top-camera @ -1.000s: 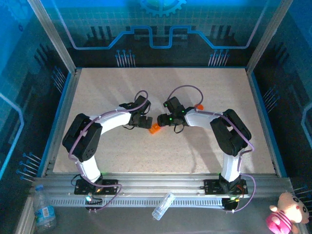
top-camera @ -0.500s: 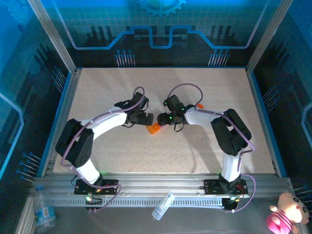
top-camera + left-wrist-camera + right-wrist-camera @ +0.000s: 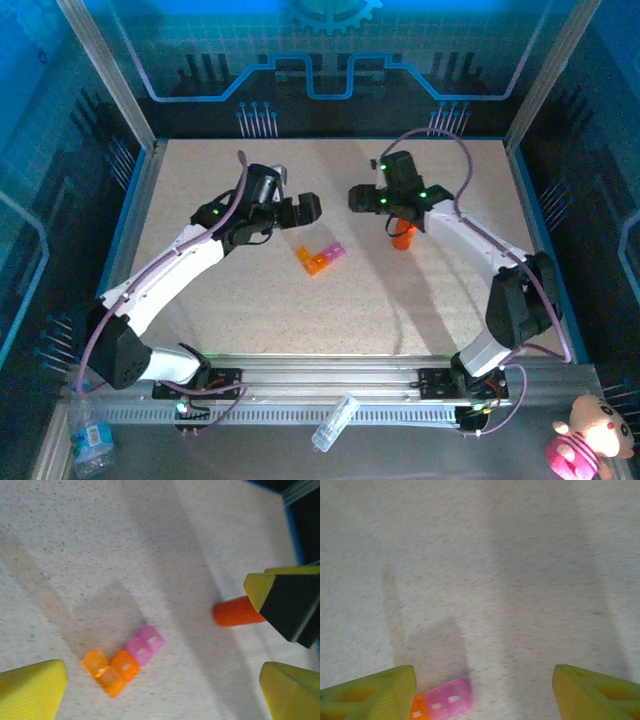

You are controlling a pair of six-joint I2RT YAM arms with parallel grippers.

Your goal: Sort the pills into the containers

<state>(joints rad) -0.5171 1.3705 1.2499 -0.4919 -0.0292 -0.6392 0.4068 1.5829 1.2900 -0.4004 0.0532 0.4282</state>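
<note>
While my right wrist camera cuts the containers (image 3: pixel 442 702) off at its lower edge, leaving two pink squares and part of an orange one, the left wrist camera shows the whole strip (image 3: pixel 125 662). It is made of small translucent squares, orange then pink, joined in a bent line. Pale specks sit inside some of the squares, too small for me to tell what they are. From above, the containers (image 3: pixel 320 258) lie flat on the speckled tabletop (image 3: pixel 440 310). My left tool (image 3: pixel 306 208) hangs just beyond them to the left, spread wide with nothing between its ribbed yellow pads (image 3: pixel 35 690). My right tool (image 3: pixel 358 197) hangs beyond them to the right, also parted over bare surface (image 3: pixel 482 680). The orange bottle (image 3: pixel 403 236), right of the containers, is half hidden behind that tool (image 3: pixel 285 605).
</note>
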